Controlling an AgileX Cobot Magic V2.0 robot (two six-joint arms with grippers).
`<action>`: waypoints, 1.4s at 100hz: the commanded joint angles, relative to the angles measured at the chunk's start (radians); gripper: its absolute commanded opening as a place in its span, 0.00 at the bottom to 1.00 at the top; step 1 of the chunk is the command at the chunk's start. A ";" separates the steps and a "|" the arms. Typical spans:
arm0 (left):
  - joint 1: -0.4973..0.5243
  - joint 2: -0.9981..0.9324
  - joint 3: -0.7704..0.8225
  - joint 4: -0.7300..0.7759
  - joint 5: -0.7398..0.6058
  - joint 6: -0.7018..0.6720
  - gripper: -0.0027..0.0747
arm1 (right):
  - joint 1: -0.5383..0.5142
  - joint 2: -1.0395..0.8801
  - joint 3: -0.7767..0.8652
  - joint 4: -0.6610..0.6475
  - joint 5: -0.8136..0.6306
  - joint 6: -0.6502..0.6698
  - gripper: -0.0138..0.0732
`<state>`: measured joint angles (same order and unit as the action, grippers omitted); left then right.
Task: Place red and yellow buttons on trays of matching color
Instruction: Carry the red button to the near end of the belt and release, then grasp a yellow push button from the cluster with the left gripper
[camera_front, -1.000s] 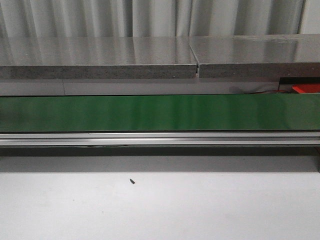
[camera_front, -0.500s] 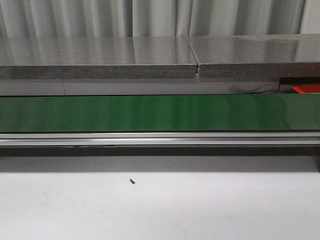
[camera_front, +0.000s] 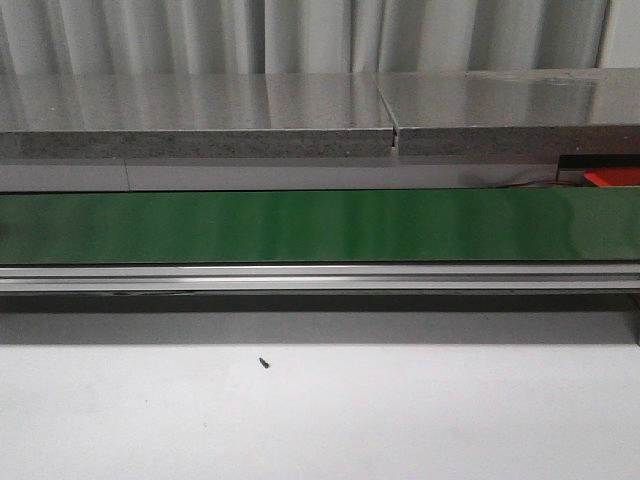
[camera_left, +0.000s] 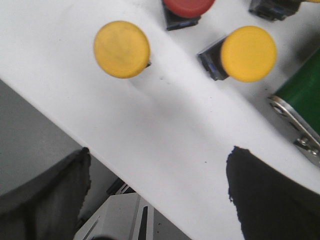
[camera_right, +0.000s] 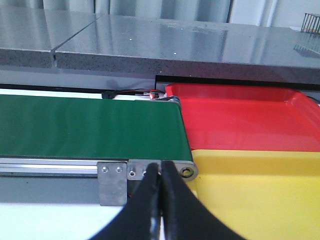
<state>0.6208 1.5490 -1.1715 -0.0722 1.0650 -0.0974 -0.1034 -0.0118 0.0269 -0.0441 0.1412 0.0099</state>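
Buttons being sized up, nothing gripped yet
Left gripper jaws spread above a yellow button; right gripper jaws pressed together; descent judged next

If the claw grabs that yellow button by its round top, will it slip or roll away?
The yellow button has a wide, smooth, domed cap, so the claw might slip on it. Its black squarish base should probably stop it rolling far. It looks top-heavy and appears to stand upright on the white table.
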 joint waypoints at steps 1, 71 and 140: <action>0.030 -0.043 -0.002 -0.001 -0.056 -0.009 0.74 | -0.004 -0.016 0.000 -0.014 -0.078 -0.002 0.08; 0.069 0.166 0.002 -0.010 -0.316 -0.009 0.74 | -0.004 -0.016 0.000 -0.014 -0.078 -0.002 0.08; 0.064 0.135 0.002 -0.029 -0.339 0.037 0.30 | -0.004 -0.016 0.000 -0.014 -0.078 -0.002 0.08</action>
<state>0.6882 1.7853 -1.1481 -0.0898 0.7077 -0.0723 -0.1034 -0.0118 0.0269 -0.0441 0.1430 0.0099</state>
